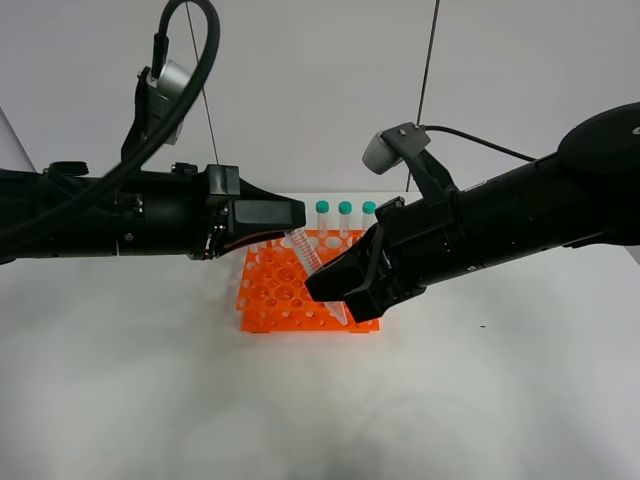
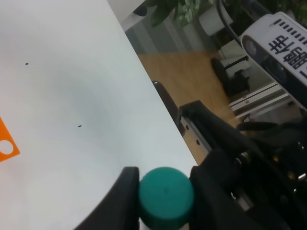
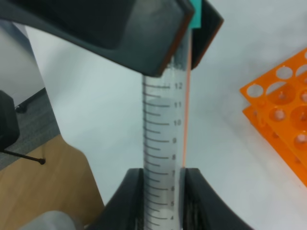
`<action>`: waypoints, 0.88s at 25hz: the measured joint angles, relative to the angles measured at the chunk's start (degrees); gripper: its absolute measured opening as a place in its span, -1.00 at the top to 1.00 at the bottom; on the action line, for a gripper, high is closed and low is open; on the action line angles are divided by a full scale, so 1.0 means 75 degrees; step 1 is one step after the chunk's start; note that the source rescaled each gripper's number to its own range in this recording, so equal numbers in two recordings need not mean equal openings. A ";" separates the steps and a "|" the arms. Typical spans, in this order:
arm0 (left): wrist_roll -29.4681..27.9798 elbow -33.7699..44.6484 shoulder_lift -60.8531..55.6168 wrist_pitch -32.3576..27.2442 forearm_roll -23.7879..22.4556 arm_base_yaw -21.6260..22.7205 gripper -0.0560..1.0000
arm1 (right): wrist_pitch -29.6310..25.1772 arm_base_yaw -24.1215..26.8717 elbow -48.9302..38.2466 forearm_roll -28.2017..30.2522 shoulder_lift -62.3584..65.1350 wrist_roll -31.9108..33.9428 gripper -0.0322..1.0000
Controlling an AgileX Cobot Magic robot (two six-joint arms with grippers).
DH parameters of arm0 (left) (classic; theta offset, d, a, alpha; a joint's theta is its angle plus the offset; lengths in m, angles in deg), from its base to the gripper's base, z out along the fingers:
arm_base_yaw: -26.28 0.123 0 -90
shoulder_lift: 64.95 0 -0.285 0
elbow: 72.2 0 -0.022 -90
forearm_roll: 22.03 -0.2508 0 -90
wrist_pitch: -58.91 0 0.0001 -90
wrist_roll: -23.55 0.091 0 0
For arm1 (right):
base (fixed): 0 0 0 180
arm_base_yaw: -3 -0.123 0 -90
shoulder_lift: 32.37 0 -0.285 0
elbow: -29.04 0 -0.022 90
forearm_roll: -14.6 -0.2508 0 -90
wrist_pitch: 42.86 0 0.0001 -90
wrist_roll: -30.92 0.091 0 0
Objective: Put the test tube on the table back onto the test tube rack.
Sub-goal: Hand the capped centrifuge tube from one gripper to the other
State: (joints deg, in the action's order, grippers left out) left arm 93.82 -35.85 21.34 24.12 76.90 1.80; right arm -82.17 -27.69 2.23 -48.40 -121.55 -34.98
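Observation:
The test tube (image 1: pixel 307 255) is held tilted above the orange test tube rack (image 1: pixel 275 290), its pointed tip low near the rack's right front. My left gripper (image 1: pixel 297 233) is shut on its teal cap (image 2: pixel 166 196). My right gripper (image 1: pixel 336 298) is shut on the lower part of its clear graduated body (image 3: pixel 163 143). In the right wrist view the left gripper's fingers (image 3: pixel 144 33) close over the tube's top. The rack also shows in the right wrist view (image 3: pixel 288 120), and one corner of it shows in the left wrist view (image 2: pixel 5 143).
Three other teal-capped tubes (image 1: pixel 345 210) stand upright in the rack's back row. The white table (image 1: pixel 150 390) spreads around the rack. Its edge (image 2: pixel 158 100) shows in the left wrist view, with wooden floor and equipment beyond it.

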 joint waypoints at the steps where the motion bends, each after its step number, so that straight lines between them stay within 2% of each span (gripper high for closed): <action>1: 0.0000 0.0000 0.0000 0.0008 -0.0008 0.0000 0.89 | 0.0000 0.0000 0.0000 0.0000 0.0000 0.0000 0.90; 3: 0.0006 0.0000 0.0000 0.0008 -0.0008 0.0000 0.89 | 0.0000 0.0000 0.0000 0.0000 0.0000 0.0000 0.90; 4: 0.0006 0.0000 0.0000 0.0008 -0.0008 0.0000 0.89 | 0.0000 0.0000 0.0000 0.0000 0.0000 0.0000 0.81; 6: 0.0006 0.0000 0.0000 -0.0025 -0.0008 0.0000 0.89 | 0.0000 0.0000 0.0000 -0.0008 0.0000 0.0000 0.28; 8: 0.0006 0.0000 0.0000 -0.0055 -0.0001 0.0000 0.89 | 0.0000 0.0000 0.0000 -0.0031 0.0000 0.0000 -0.49; 9: 0.0006 0.0000 0.0000 -0.0055 -0.0001 0.0000 0.89 | -0.0008 0.0000 0.0000 -0.0049 0.0000 0.0000 -0.70; 10: 0.0006 0.0000 0.0000 -0.0037 -0.0001 0.0000 0.89 | -0.0029 0.0000 0.0000 -0.0057 0.0000 0.0000 -0.80; 13: 0.0006 0.0000 0.0000 0.0042 -0.0001 0.0000 0.89 | -0.0287 0.0000 0.0093 0.0010 0.0011 0.0260 -0.94; 16: 0.0006 0.0000 0.0000 0.0240 -0.0001 0.0000 0.89 | -0.0617 0.0000 0.0527 0.0662 0.0215 0.0955 -0.98; 18: 0.0006 0.0000 0.0000 0.0408 -0.0001 0.0000 0.89 | -0.0916 0.0000 0.0973 0.1425 0.0408 0.1750 -0.99; 22: 0.0006 0.0000 0.0000 0.0578 0.0005 0.0000 0.89 | -0.1635 0.0000 0.1842 0.3585 0.0609 0.3520 -0.99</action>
State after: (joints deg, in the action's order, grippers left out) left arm 93.86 -35.85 21.34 28.46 76.94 1.80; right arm -94.43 -27.69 16.04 -21.51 -116.98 -8.58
